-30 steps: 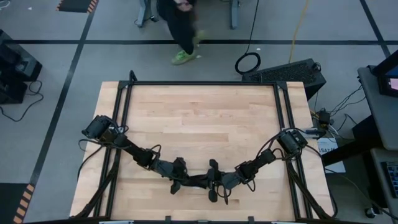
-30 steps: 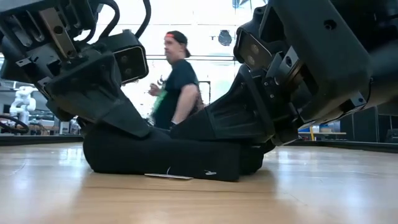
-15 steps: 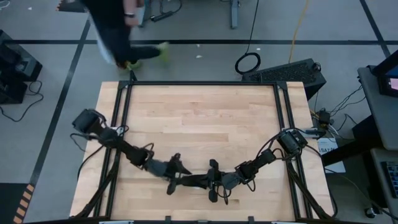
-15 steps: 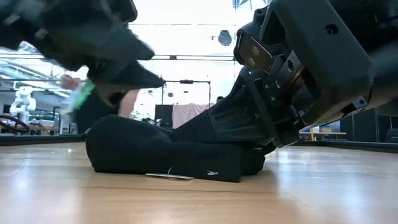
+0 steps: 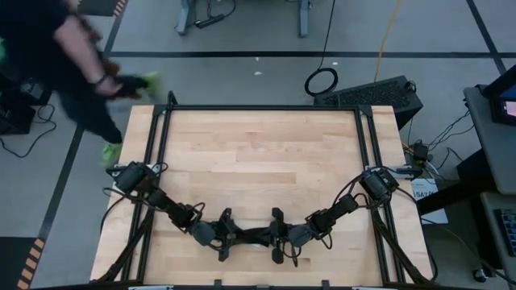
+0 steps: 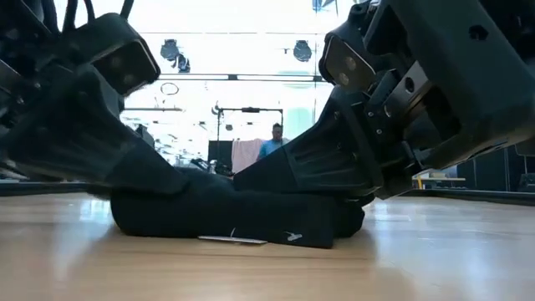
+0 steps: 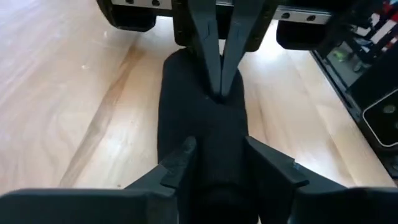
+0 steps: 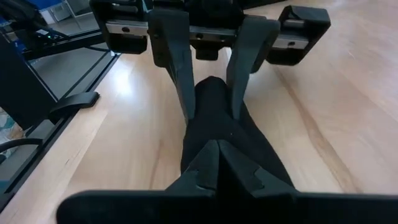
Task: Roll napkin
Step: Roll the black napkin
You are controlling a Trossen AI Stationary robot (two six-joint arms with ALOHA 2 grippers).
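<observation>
The black napkin (image 5: 251, 236) lies as a short thick roll (image 6: 234, 213) on the wood near the table's front edge, with a small white tag (image 6: 238, 240) showing under it. My left gripper (image 5: 225, 236) is at the roll's left end, its fingers closed in against the roll's two sides (image 7: 219, 149). My right gripper (image 5: 276, 238) is shut on the cloth at the right end (image 8: 217, 152). The two grippers face each other along the roll. My left gripper has the roll's left end (image 8: 211, 93) between its two fingers (image 8: 179, 74), one on each long side. It comes from the table's left, slanting a little down, fingers along the roll. The roll lies on the table. My right gripper pinches cloth on top of the roll's right end (image 7: 219, 93) between fingertips (image 7: 208, 56) that meet. It comes from the table's right, slanting down, along the roll. How many layers it has cannot be told. The roll rests on the wood.
A person (image 5: 72, 56) moves just beyond the table's far left corner. Black frame rails (image 5: 159, 161) run along both sides of the table. Bare wood (image 5: 258, 153) stretches from the roll to the far edge.
My left gripper lifted off the roll's left end, drew back and spread its fingers. It then came back down onto that end, rolled about its own line, with the fingers wider apart than at first. The roll stayed in place. The person walked from behind the table to its far left corner.
</observation>
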